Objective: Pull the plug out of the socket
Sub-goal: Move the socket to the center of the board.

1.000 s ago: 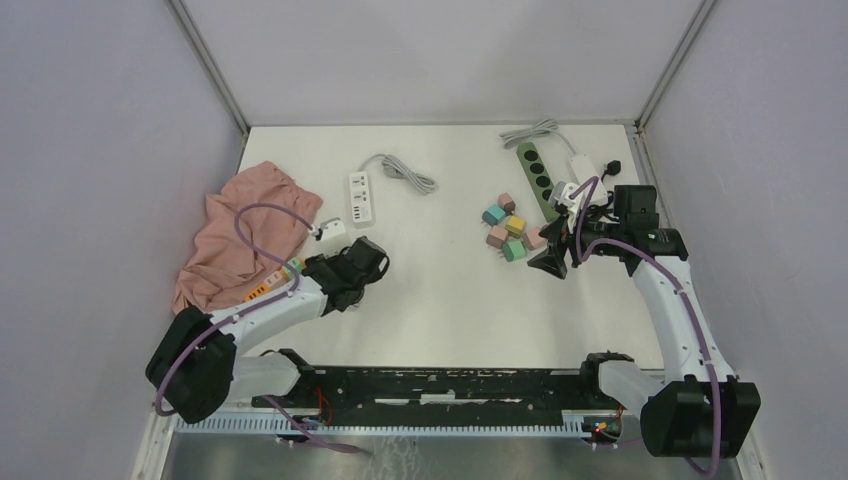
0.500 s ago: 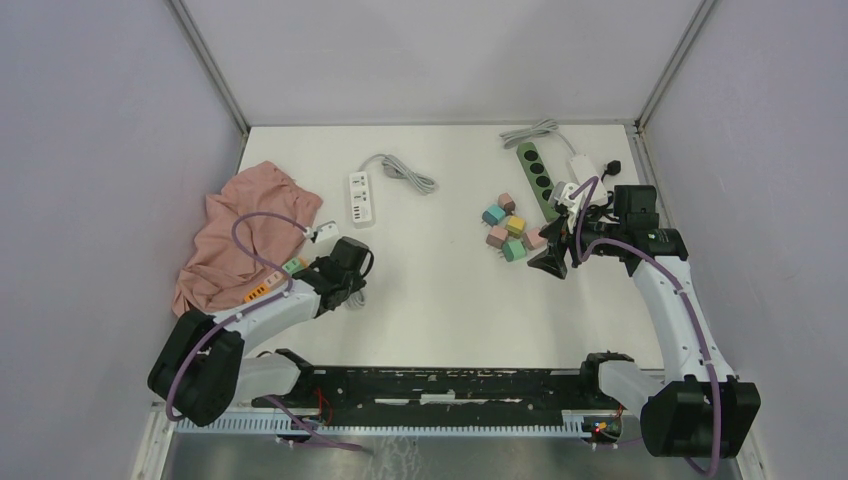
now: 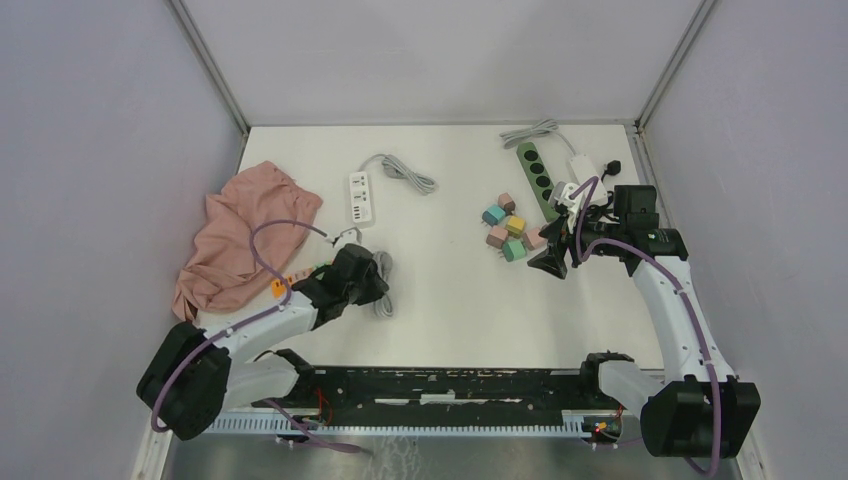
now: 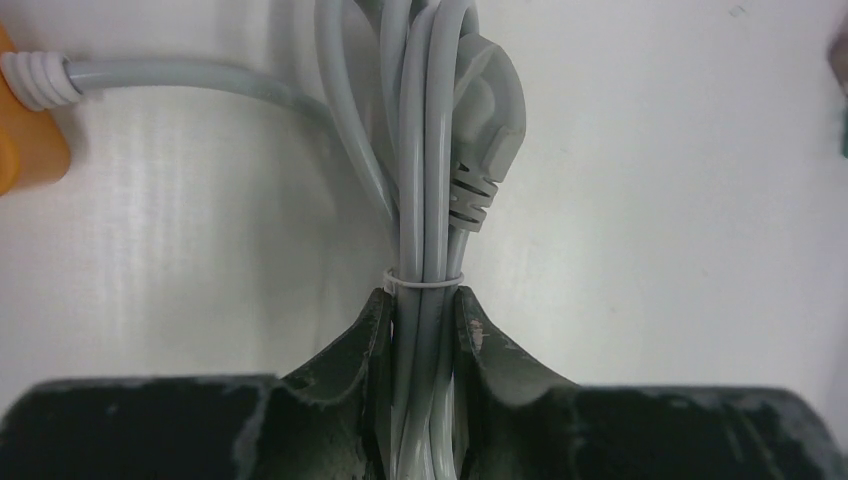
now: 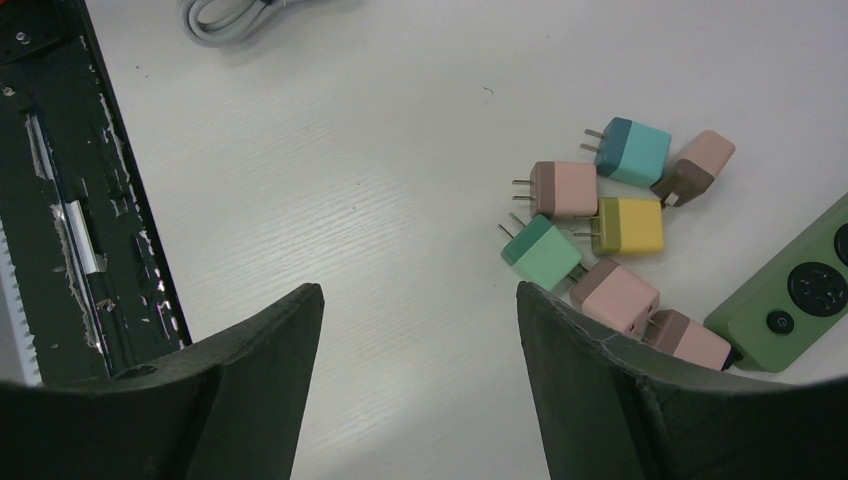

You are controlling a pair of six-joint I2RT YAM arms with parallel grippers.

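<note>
My left gripper (image 4: 424,295) is shut on a bundle of grey cord (image 4: 425,200) held by a thin white tie. The cord's moulded grey plug (image 4: 486,110) lies on the table just past the fingertips, in no socket. From above, that bundle (image 3: 384,287) lies beside the left gripper (image 3: 372,280) at the near left. A white socket strip (image 3: 360,199) lies further back. My right gripper (image 5: 420,295) hangs open over bare table, with nothing between its fingers. A green socket strip (image 3: 536,177) lies at the back right.
Several coloured plug cubes (image 5: 600,215) are clustered by the green strip's end (image 5: 790,300), left of my right gripper. A pink cloth (image 3: 240,240) lies at the left. An orange piece with a ribbed cord collar (image 4: 25,120) shows at the left wrist view's edge.
The left gripper went from open to shut on the cord bundle, and its arm shifted nearer and right, so the bundle now shows beside it. The right arm has not moved.
</note>
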